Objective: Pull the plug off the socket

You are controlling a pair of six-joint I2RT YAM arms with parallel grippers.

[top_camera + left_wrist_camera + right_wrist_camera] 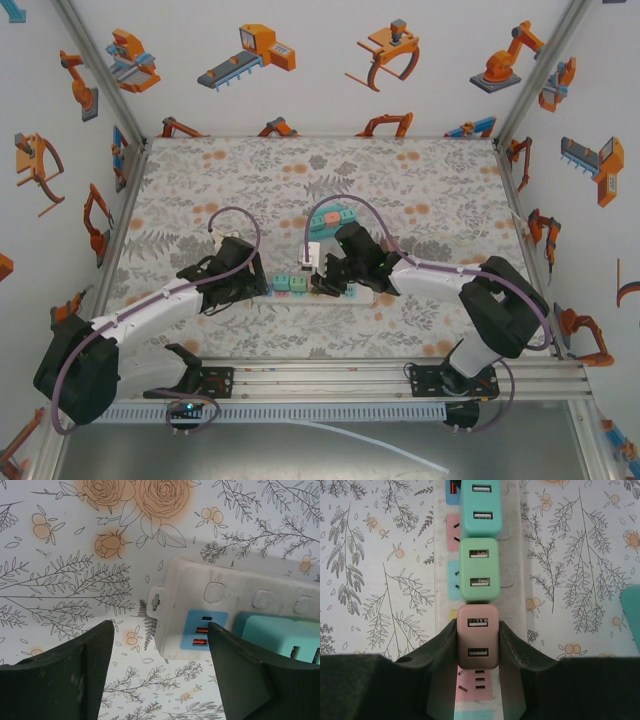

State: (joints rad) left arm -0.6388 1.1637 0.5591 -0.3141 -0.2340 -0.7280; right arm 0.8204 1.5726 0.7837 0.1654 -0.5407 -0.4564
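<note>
The right gripper is clamped on the pink plastic plug, a rounded-square block with two USB slots. Its black, grainy fingers press against both flanks of the block. This plug sits low in the right wrist frame, on the long white plastic power strip that runs up the middle. Just above it, close in a row, stand a pale green plug and a teal plug of the same shape. Coloured socket faces peek out along the strip's left side.

In the left wrist view the left gripper has its jaws apart. The strip's scuffed, rounded end, with a blue socket face, lies between the dark wedge-shaped fingers. The finger at lower left is clear of it; whether the other touches it I cannot tell. A matte floral-print cloth covers the table.
</note>
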